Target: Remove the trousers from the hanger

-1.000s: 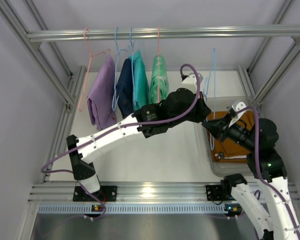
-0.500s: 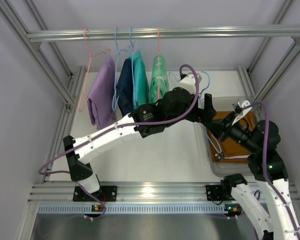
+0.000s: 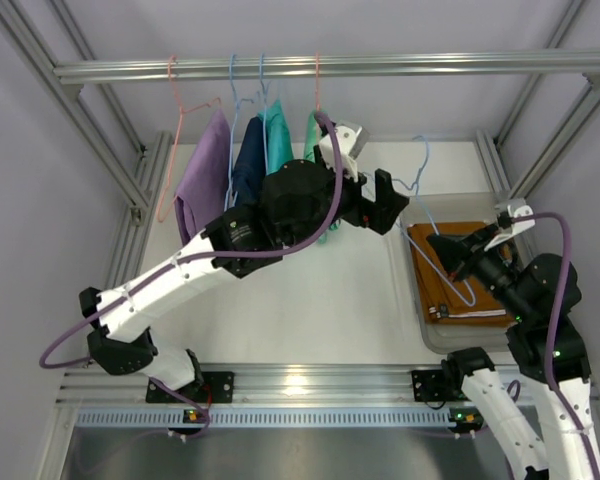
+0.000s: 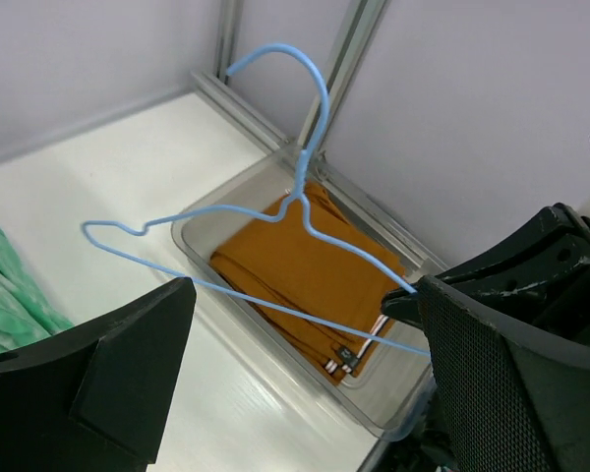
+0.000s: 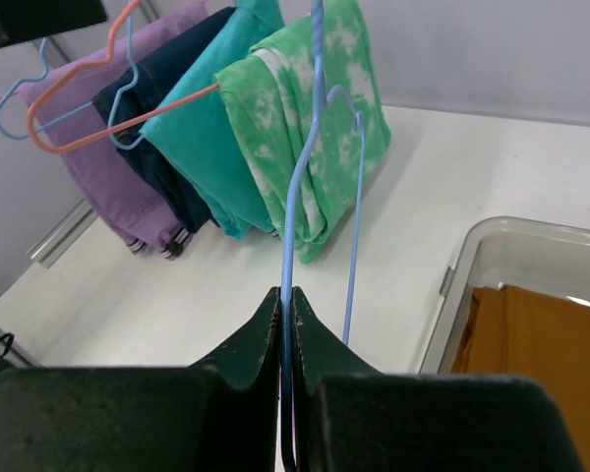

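My right gripper (image 5: pixel 286 295) is shut on the wire of a bare blue hanger (image 5: pixel 297 187), holding it (image 3: pixel 442 262) tilted over the bin, hook (image 4: pixel 324 98) up. Folded rust-orange trousers (image 3: pixel 436 290) lie in that bin (image 4: pixel 305 261). The mint-green mottled trousers (image 5: pixel 315 128) hang from a hanger on the rail, mostly hidden behind my left arm in the top view (image 3: pixel 311 143). My left gripper (image 3: pixel 392 207) stands open beside them with nothing between its fingers (image 4: pixel 305 295).
A clear plastic bin (image 3: pixel 421 330) sits at the table's right. On the rail (image 3: pixel 330 67) hang lilac (image 3: pixel 202 190), navy (image 3: pixel 248 170) and teal (image 3: pixel 278 150) garments, the lilac one on a pink hanger (image 3: pixel 172 140). Aluminium frame posts close in both sides.
My left gripper opened, let go of the blue hanger and swung left toward the hanging clothes. The right gripper tilted the hanger over the bin.
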You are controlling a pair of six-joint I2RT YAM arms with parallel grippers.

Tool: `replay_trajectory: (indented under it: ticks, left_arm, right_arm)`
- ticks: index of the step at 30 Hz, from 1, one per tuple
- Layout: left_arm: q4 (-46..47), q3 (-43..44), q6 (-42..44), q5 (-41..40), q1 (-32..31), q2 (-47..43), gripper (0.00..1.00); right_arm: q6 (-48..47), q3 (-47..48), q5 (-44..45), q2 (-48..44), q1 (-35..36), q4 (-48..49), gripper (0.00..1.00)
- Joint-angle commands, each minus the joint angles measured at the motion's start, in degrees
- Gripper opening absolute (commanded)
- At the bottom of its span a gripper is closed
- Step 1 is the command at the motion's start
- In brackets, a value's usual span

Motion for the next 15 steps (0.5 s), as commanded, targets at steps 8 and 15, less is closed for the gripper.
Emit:
replay_trajectory:
  ticks: [8, 15]
  left_arm:
    - [5.10, 1.57, 14.73, -5.82, 0.54, -3.20, 0.99]
    - [-2.79, 10.79, 13.68, 2.08, 7.04, 0.05, 0.99]
  right_arm:
    - [-6.78, 14.87, 20.70, -0.91, 0.05, -2.53, 0.00]
    - [-11.53, 25.06, 23.26, 8.75, 0.14, -5.26, 0.00]
